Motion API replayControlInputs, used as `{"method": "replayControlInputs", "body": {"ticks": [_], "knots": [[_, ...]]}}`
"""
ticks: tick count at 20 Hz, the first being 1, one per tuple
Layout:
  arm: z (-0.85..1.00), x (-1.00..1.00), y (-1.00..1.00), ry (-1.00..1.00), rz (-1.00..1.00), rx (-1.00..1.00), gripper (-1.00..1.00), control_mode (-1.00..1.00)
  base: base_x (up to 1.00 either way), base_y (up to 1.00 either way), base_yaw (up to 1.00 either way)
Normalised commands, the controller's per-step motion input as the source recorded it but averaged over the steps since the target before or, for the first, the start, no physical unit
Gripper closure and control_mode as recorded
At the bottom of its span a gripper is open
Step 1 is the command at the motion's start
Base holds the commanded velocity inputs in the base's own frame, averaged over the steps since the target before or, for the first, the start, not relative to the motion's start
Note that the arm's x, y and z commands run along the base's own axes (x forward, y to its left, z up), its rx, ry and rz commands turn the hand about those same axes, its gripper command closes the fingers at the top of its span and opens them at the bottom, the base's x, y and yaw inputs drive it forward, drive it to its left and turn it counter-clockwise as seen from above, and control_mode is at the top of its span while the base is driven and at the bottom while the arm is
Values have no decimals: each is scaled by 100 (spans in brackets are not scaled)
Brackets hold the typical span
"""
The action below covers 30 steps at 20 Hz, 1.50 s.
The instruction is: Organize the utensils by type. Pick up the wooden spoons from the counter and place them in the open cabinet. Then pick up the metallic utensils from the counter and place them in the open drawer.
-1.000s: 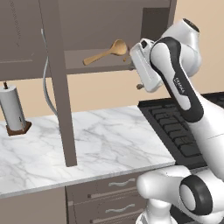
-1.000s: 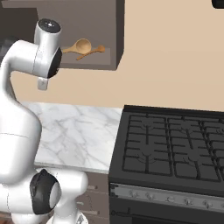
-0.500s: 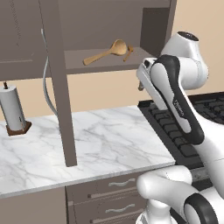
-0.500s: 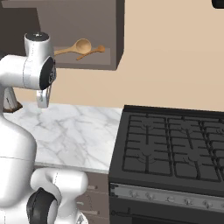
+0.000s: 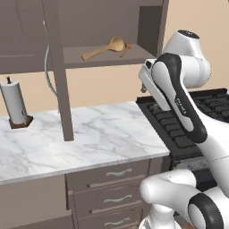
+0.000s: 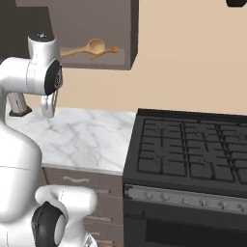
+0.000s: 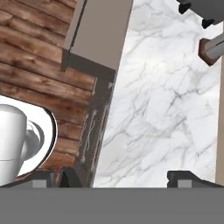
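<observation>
The wooden spoon (image 5: pixel 107 48) (image 6: pixel 87 48) lies on the shelf of the open cabinet (image 5: pixel 147 27) (image 6: pixel 128 34), with a smaller brownish piece beside its bowl. My gripper (image 6: pixel 48 114) (image 7: pixel 117 177) hangs below the shelf and points down at the white marble counter (image 5: pixel 103 134) (image 6: pixel 82 140) (image 7: pixel 166 109). Its fingertips (image 7: pixel 46 177) stand wide apart with nothing between them, so it is open. A taupe drawer (image 7: pixel 103 30) juts out from the counter's edge over the wooden floor. The metallic utensils are out of view.
A paper towel holder (image 5: pixel 15 105) (image 7: pixel 212 50) stands at the counter's back left. The cabinet's open door (image 5: pixel 56 67) hangs above the counter. A black stove (image 6: pixel 193 149) (image 5: pixel 188 116) lies to the right. Shut drawers (image 5: pixel 116 188) with bar handles sit under the counter.
The arm has drawn back from the cabinet shelf and folded, and the hand has come down to point at the counter. The spoon stays on the shelf; the jaws stay open.
</observation>
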Motion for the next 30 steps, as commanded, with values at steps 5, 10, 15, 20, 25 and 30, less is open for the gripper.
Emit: {"method": "replayControlInputs", "body": {"ticks": [5, 10, 15, 20, 25, 30], "knots": [[0, 0, 0, 0, 0, 0, -100, 100, -100, -40, 0], [0, 0, 0, 0, 0, 0, -100, 100, -84, -40, 17], [0, 0, 0, 0, 0, 0, -100, 100, -45, -15, 90], [0, 0, 0, 0, 0, 0, -100, 100, -11, -2, 100], [0, 0, 0, 0, 0, 0, -100, 100, -7, 0, 100], [0, 0, 0, 0, 0, 0, -100, 100, -6, 0, 100]]}}
